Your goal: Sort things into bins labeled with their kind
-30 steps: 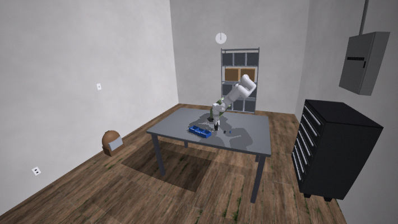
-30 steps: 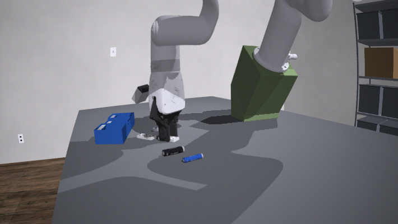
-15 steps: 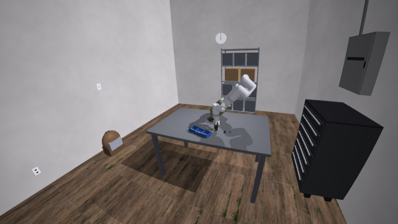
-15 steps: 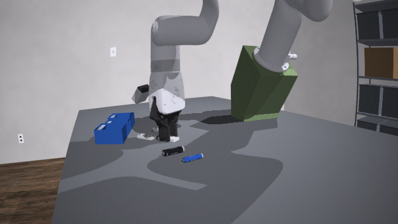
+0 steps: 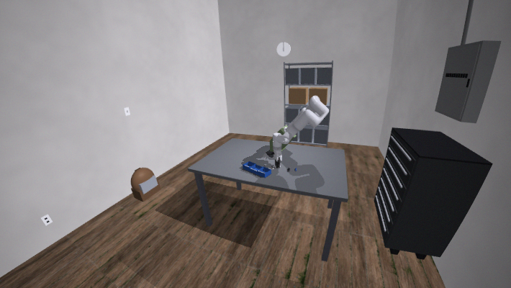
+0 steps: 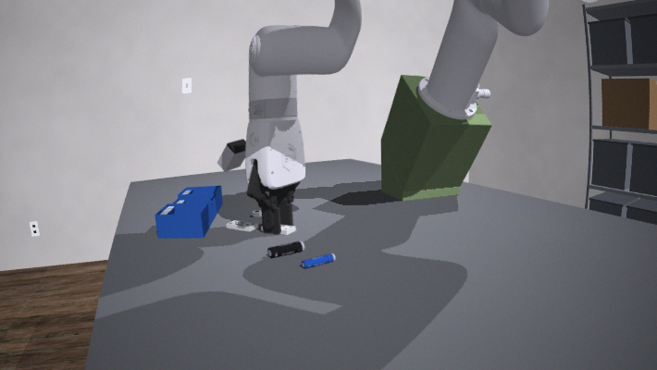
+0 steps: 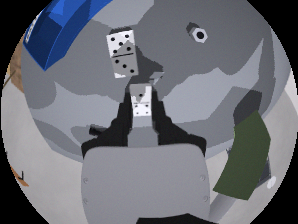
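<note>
My gripper (image 6: 276, 226) reaches down to the table and is shut on a white domino (image 7: 140, 104), which shows between the black fingers in the wrist view; its end pokes out beside the fingers (image 6: 288, 228). A second white domino (image 7: 121, 54) lies flat on the table just beyond, also seen in the exterior view (image 6: 241, 225). A small nut (image 7: 197, 34) (image 6: 254, 214) lies nearby. A black battery (image 6: 285, 250) and a blue battery (image 6: 317, 261) lie on the table in front of the gripper. The blue bins (image 6: 189, 211) (image 7: 67, 12) stand in a row to the left.
The arm's green base (image 6: 430, 141) stands on the table behind and to the right. The table edge runs along the left of the bins. A shelf (image 6: 622, 106) stands off the table at the far right.
</note>
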